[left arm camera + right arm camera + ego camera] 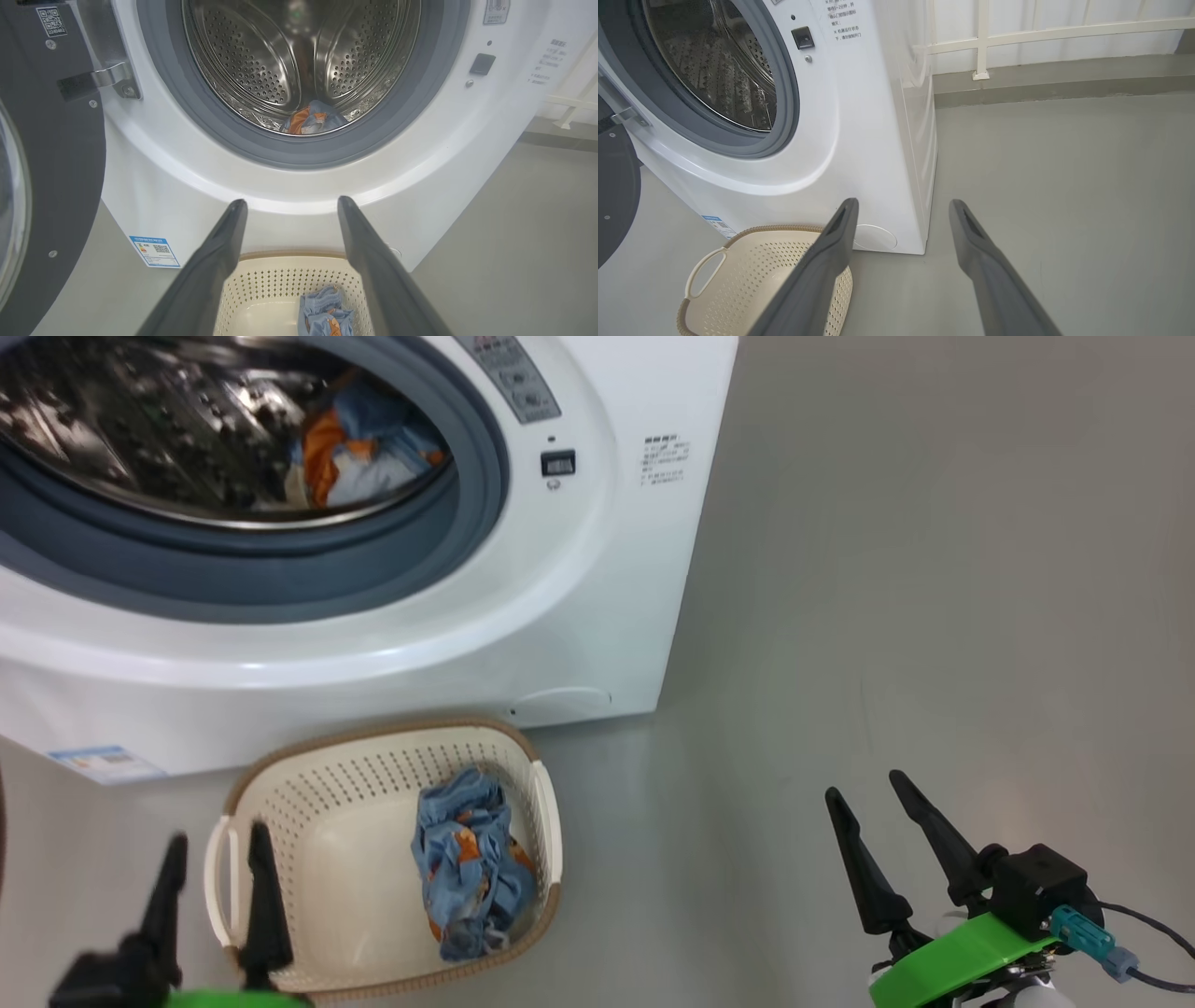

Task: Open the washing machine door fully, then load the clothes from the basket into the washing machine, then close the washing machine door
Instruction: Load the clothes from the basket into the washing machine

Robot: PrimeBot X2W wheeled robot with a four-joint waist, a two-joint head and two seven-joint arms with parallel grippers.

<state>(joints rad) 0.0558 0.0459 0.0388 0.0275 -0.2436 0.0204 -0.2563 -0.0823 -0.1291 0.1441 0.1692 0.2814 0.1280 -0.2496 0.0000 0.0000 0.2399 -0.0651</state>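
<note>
Clothes lie in two places: one garment (pixel 364 453), light blue with orange patches, sits low inside the steel drum (pixel 140 420) of the washing machine (pixel 392 644), and the other garment (pixel 471 863) lies crumpled in the basket (pixel 327 821), against its right-hand wall. The basket stands on the grey floor (pixel 887 616) just in front of the machine, below the round opening and its grey-blue gasket (pixel 280 574), with a small blue label (pixel 103 763) on the white front panel to its left. The door (pixel 60 163) is swung wide open to the robot's left; the left wrist view shows its dark inner face, the edge of the glass bowl at the far left and the metal hinge (pixel 112 77) fixing it to the machine's front. The left gripper (pixel 217 833) shows at the lower left of the head view, slightly blurred, its two dark fingers overlapping the basket's left handle; they are spread well apart and carry nothing. Along those fingers, the left wrist view looks over the basket's far rim to the open drum, with the basket garment low down between them and untouched. The right gripper (pixel 864 784) shows at the lower right over bare floor, well apart from the basket and the machine, its fingers likewise spread wide and empty. The right wrist view takes in the machine's right front corner, the near end of the basket and a white railing (pixel 980 37) along the wall behind.
</note>
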